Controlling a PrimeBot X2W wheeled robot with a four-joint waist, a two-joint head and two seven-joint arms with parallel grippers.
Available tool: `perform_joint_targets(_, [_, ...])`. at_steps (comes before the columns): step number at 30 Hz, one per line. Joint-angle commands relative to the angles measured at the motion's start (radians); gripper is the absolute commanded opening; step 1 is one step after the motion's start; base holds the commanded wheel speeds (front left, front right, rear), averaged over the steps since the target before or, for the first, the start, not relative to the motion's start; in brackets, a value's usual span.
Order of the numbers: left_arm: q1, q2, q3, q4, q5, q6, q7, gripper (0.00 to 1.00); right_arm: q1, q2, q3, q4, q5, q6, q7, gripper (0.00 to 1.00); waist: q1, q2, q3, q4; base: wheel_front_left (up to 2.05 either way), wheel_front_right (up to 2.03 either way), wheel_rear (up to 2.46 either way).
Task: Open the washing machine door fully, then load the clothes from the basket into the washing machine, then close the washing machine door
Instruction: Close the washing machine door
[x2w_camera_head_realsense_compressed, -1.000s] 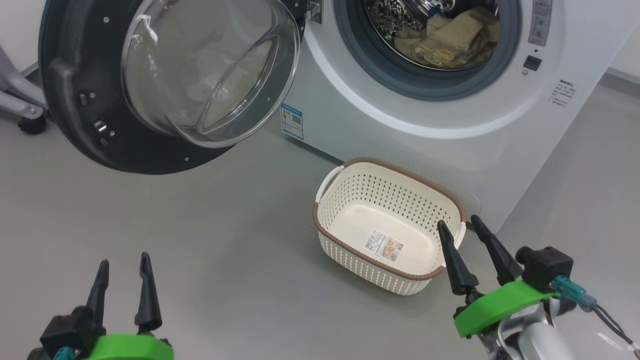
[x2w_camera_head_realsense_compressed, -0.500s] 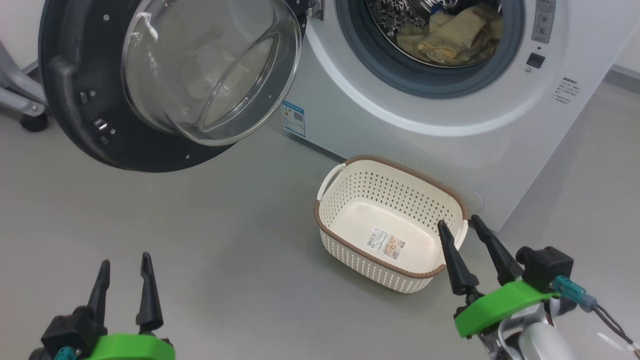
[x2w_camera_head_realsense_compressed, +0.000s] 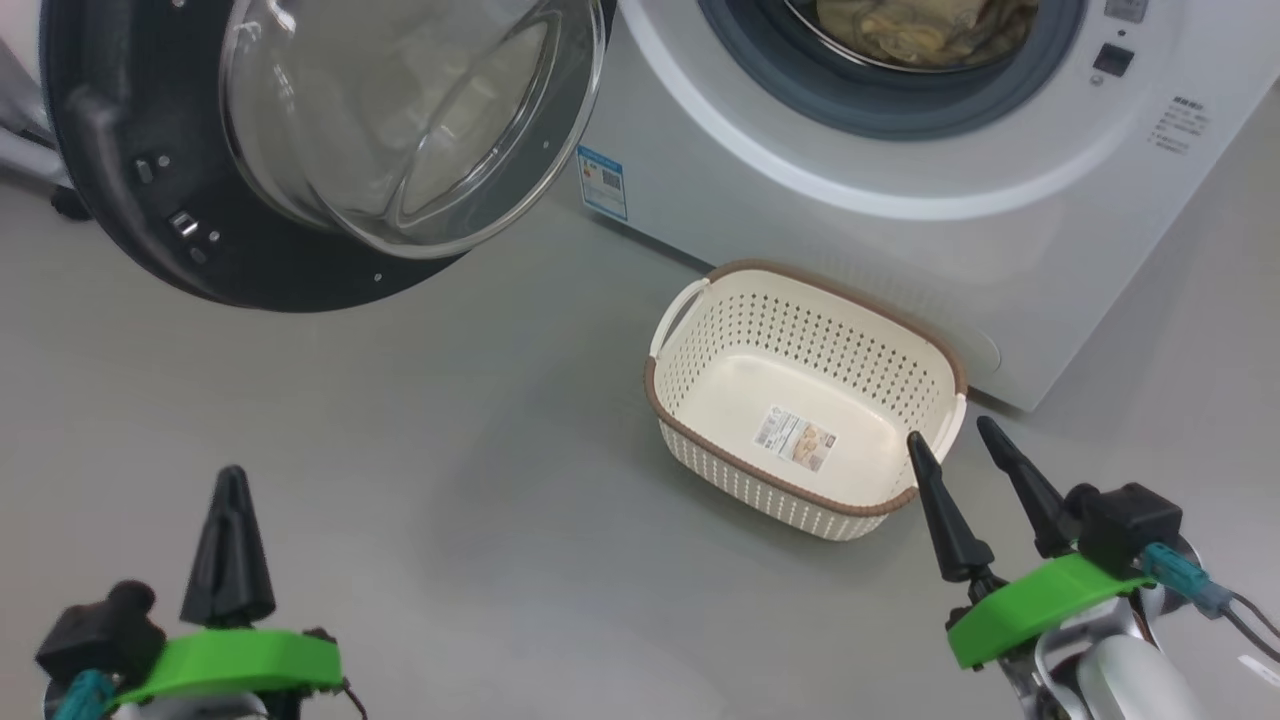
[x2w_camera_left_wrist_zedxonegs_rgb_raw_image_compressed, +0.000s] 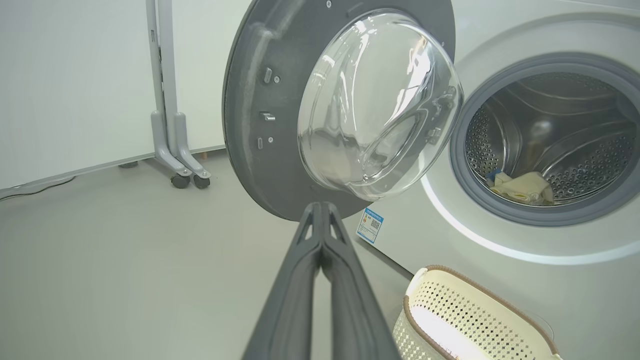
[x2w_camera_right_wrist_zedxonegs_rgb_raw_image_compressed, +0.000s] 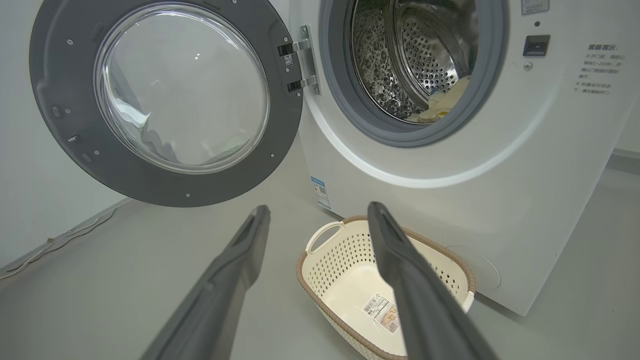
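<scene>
At the lower left of the head view, the left tool (x2w_camera_head_realsense_compressed: 231, 480) hovered above the floor (x2w_camera_head_realsense_compressed: 450, 480), its two dark fingers (x2w_camera_head_realsense_compressed: 228, 540) pressed together and holding nothing. From it, the washing machine door (x2w_camera_head_realsense_compressed: 400, 110) hung at about twelve to one o'clock. It was swung wide open, with its black rim and bulging glass bowl facing the robot. Being round, the door had no long axis. What mattered was its hinge (x2w_camera_right_wrist_zedxonegs_rgb_raw_image_compressed: 300, 67), which ran upright on the door's right edge against the washing machine (x2w_camera_head_realsense_compressed: 800, 160). The free edge was at the door's nine o'clock. The left arm was nearer that edge, so closing the door looked like its job, by a push sweeping towards three o'clock.

Right of the door, a small blue label (x2w_camera_head_realsense_compressed: 602, 182) marked the machine's lower corner. The clothes (x2w_camera_head_realsense_compressed: 925, 25), pale cream, lay in the drum (x2w_camera_right_wrist_zedxonegs_rgb_raw_image_compressed: 415, 60) at the view's one o'clock. Below the machine sat the basket (x2w_camera_head_realsense_compressed: 800, 285), holding only a sticker (x2w_camera_head_realsense_compressed: 795, 438), its long axis running from ten to four o'clock. At the lower right, the right tool (x2w_camera_head_realsense_compressed: 950, 433) was spread wide and empty, near the basket's right end.

The floor was smooth, matte grey. In the left wrist view, a white wall (x2w_camera_left_wrist_zedxonegs_rgb_raw_image_compressed: 75, 75) and a grey wheeled stand (x2w_camera_left_wrist_zedxonegs_rgb_raw_image_compressed: 172, 150) stood behind the door.
</scene>
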Motion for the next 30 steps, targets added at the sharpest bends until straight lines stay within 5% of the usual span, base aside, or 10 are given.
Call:
perform_joint_targets(1, [-0.069,0.004,0.059,-0.06,-0.027,0.0,-0.014,0.0,-0.026,-0.032,0.017,-0.04,-0.012,-0.003,-0.01,1.0,0.0,0.0,0.052,-0.004,0.0,0.0,0.0])
perform_joint_targets(6, [-0.132,0.012,0.158,-0.132,-0.064,0.0,-0.014,0.0,-0.043,-0.092,0.037,-0.048,-0.019,-0.003,-0.01,1.0,0.0,0.0,0.146,-0.028,0.0,0.0,0.0])
perform_joint_targets(11, [-0.222,0.086,0.29,-0.172,-0.116,0.0,-0.014,0.0,-0.066,-0.146,0.051,-0.054,-0.021,-0.003,-0.01,1.0,0.0,0.0,0.214,-0.059,0.0,0.0,0.0])
perform_joint_targets(15, [-0.338,0.147,0.383,-0.132,-0.307,0.0,-0.006,0.0,-0.085,-0.175,0.047,-0.063,-0.017,-0.003,-0.01,1.0,0.0,0.0,0.257,-0.082,0.0,0.0,0.0])
perform_joint_targets(22, [-0.575,0.348,0.563,0.138,-0.602,0.001,0.071,0.0,-0.11,-0.215,0.043,-0.084,-0.018,-0.003,-0.01,1.0,0.0,0.0,0.323,-0.142,0.0,0.0,0.0])
perform_joint_targets(30, [-0.732,0.515,0.646,0.467,-0.714,0.013,0.174,0.0,-0.124,-0.224,0.052,-0.094,-0.014,-0.003,-0.01,1.0,0.0,0.0,0.345,-0.211,0.0,0.0,0.0])
